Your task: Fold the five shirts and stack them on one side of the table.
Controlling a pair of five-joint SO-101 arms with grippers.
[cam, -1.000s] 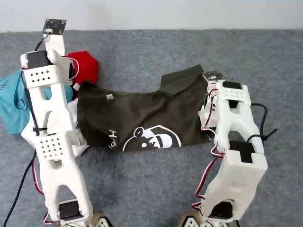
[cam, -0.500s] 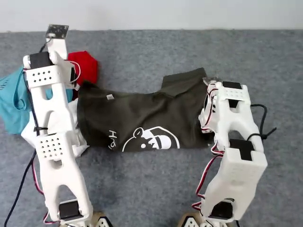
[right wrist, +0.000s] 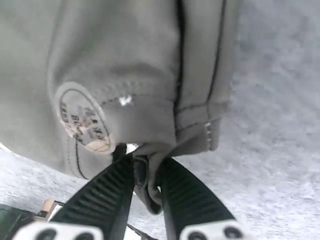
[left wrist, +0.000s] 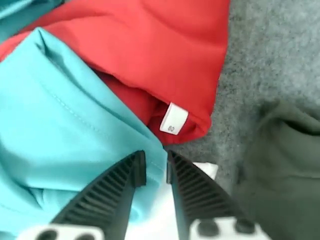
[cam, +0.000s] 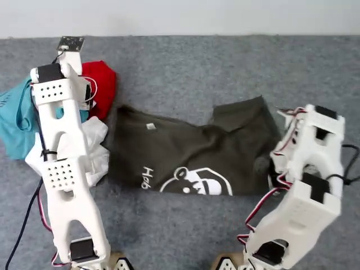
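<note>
Cloth from the dark olive cotton T-shirt with a white bear print (cam: 185,154) bunches inside the right gripper (right wrist: 146,167). Its ribbed black fingers clamp a stitched hem fold, and how much cloth is caught past the tips is hidden. From above, that gripper sits under the white plastic right arm (cam: 306,185) at the olive shirt's right edge, and a fold cuts off the lower part of the print. The shirt lies spread and wrinkled on the coarse grey felt-like table cover (cam: 185,67).

Left of the olive shirt is a pile of a soft red shirt (cam: 102,84), a teal shirt (cam: 14,126) and a crumpled white shirt (cam: 97,149). The left arm (cam: 62,140) partly covers the pile. The left gripper (left wrist: 156,162) hangs over this pile beside the olive shirt, its fingers drawn close with a slim gap. Whether they nip the teal edge is unclear.
</note>
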